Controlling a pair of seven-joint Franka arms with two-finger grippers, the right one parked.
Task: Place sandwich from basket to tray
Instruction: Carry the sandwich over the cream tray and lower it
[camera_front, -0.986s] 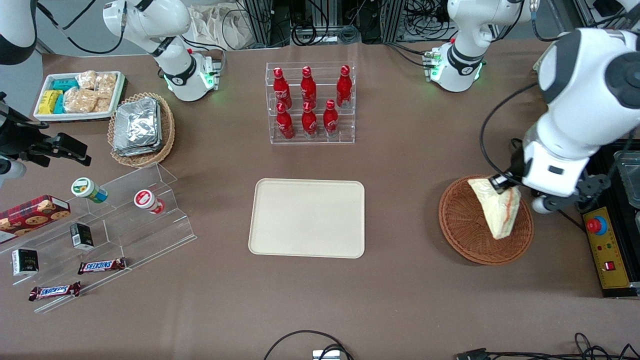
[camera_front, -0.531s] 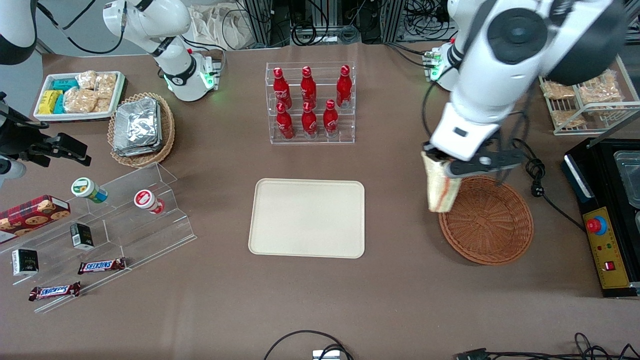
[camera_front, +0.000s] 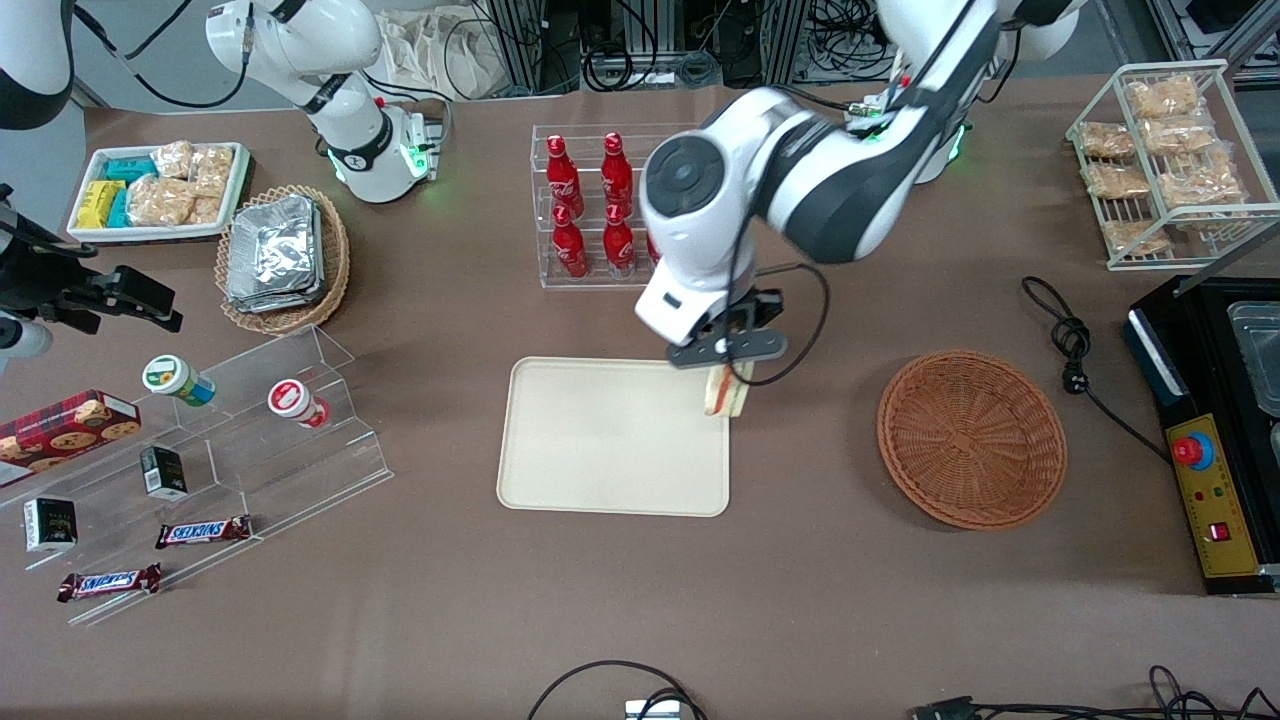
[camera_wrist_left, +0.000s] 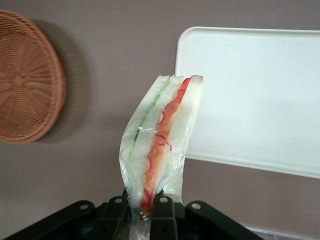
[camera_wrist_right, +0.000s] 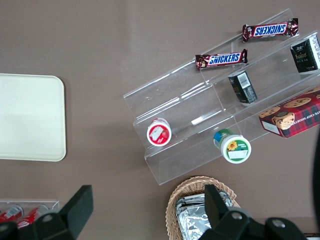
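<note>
My left gripper (camera_front: 727, 372) (camera_wrist_left: 140, 210) is shut on the sandwich (camera_front: 724, 391) (camera_wrist_left: 160, 135), a plastic-wrapped wedge of white bread with red and green filling. It hangs in the air over the edge of the cream tray (camera_front: 600, 440) (camera_wrist_left: 260, 90) that faces the basket, at the corner nearest the bottle rack. The round brown wicker basket (camera_front: 971, 437) (camera_wrist_left: 27, 85) sits toward the working arm's end of the table with nothing in it.
A clear rack of red bottles (camera_front: 620, 205) stands just past the tray, farther from the front camera, close to the arm. A black cable (camera_front: 1075, 340) lies beside the basket. Clear stepped shelves with snacks (camera_front: 200, 450) (camera_wrist_right: 220, 115) lie toward the parked arm's end.
The left arm has carried the sandwich out of the basket and sideways across the table to the tray's edge. The basket now holds nothing.
</note>
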